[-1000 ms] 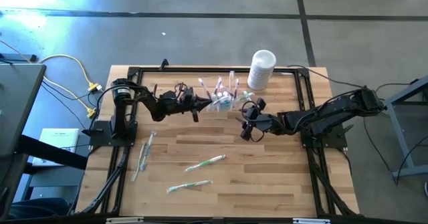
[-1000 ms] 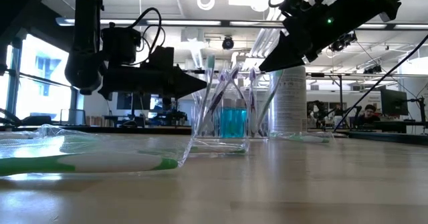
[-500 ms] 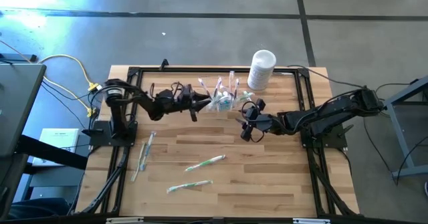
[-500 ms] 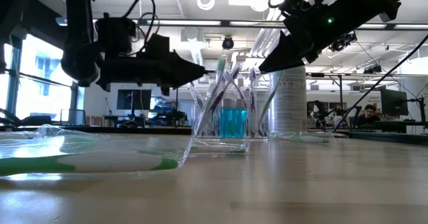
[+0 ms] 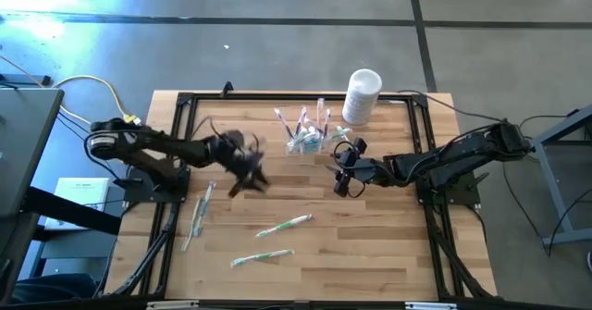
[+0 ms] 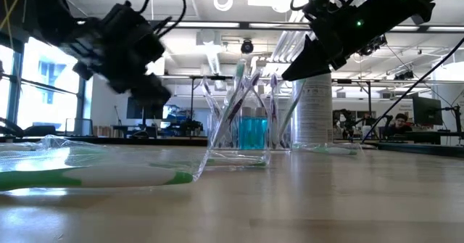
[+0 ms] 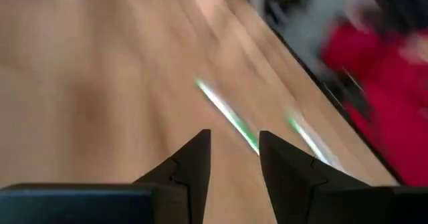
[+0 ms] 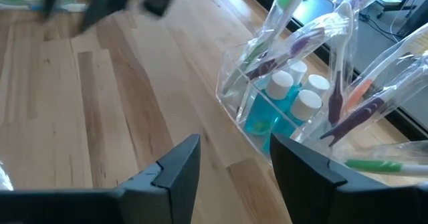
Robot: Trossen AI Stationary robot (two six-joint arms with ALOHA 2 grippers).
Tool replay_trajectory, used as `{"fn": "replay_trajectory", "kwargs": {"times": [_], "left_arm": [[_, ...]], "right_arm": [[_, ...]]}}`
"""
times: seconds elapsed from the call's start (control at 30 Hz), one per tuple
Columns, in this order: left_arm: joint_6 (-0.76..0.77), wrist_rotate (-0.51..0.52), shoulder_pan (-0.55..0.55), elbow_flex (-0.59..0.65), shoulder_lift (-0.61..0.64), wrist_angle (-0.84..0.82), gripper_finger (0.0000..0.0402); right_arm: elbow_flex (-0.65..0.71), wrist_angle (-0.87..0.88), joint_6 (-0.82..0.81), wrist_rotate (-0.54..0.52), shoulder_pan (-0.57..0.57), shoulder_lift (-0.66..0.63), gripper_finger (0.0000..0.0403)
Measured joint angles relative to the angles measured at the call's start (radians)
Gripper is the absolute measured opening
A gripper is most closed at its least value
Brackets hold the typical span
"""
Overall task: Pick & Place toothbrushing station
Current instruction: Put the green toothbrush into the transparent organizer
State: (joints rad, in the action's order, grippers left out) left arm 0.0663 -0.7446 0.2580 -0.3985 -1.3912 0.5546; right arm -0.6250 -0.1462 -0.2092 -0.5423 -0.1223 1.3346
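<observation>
The toothbrushing station, a clear plastic holder with wrapped toothbrushes standing in it and blue-filled bottles, stands on its base on the wooden table at the far middle. My left gripper is open over the bare table, left of and nearer than the station, with nothing between its fingers. My right gripper is open, close by the station's near right side, and faces it with nothing between its fingers.
A white cylindrical container stands right of the station at the far edge. Wrapped toothbrushes lie on the table at the near middle and near left. A black frame borders the table.
My left gripper has drawn back from the station toward the table's left and near edges and has tipped downward, moving fast. The green-headed toothbrush that was at its fingertips stays standing in the station. My right gripper has kept still.
</observation>
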Motion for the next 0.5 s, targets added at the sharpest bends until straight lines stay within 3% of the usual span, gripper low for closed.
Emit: {"fn": "replay_trajectory", "kwargs": {"times": [0.13,0.37,0.5], "left_arm": [[-0.015,-0.013,-0.127,0.001,0.001,-0.210,0.0124],[0.019,-0.003,-0.352,0.000,0.001,-0.219,0.0124],[0.097,0.157,-0.415,0.000,0.001,-0.251,0.0124]], "right_arm": [[0.000,-0.001,0.000,0.000,0.000,0.000,0.0173],[0.000,-0.016,-0.008,0.000,0.000,0.000,0.0173],[0.000,-0.016,-0.008,0.000,0.000,0.000,0.0173]]}}
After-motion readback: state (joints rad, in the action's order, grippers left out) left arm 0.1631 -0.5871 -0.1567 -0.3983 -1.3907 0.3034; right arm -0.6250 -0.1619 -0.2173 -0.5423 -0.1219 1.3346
